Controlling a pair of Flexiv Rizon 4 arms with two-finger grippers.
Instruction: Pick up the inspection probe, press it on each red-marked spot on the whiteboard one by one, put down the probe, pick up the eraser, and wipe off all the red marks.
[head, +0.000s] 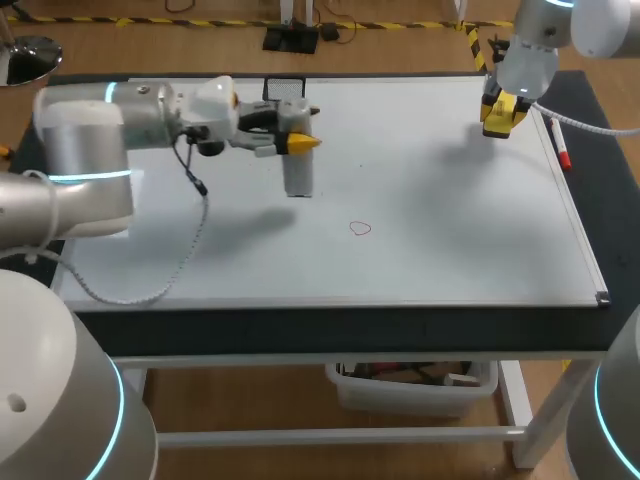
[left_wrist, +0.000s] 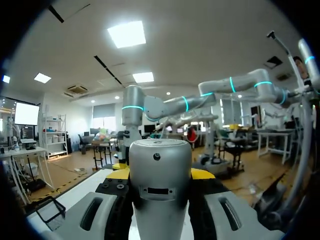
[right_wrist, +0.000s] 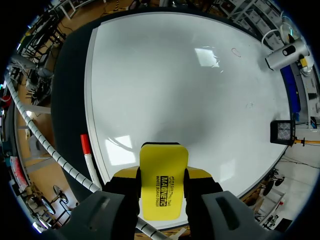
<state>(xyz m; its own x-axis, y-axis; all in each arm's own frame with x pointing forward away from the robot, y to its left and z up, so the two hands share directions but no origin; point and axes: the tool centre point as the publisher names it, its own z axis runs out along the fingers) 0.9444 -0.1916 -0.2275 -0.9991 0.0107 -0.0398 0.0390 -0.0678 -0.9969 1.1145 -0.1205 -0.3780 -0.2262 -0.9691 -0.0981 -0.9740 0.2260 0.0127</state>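
A silver cylindrical probe (head: 298, 177) hangs over the whiteboard (head: 450, 230) at its back left, and my left gripper (head: 300, 142) is shut on it. In the left wrist view the probe (left_wrist: 160, 185) fills the gap between the yellow-tipped fingers (left_wrist: 202, 173), which point out level over the table. My right gripper (head: 503, 112), above the board's back right corner, is shut on a yellow eraser (head: 500, 118) (right_wrist: 163, 182). A small red loop mark (head: 360, 229) (right_wrist: 235, 51) is drawn near the board's middle. The right wrist view also shows the probe (right_wrist: 282, 55) far off.
A red-capped marker (head: 560, 143) (right_wrist: 87, 150) lies along the whiteboard's right edge, close to my right gripper. A black mesh holder (head: 286, 88) (right_wrist: 282, 131) stands at the board's back edge behind the left gripper. A cable (head: 190, 240) droops from the left arm.
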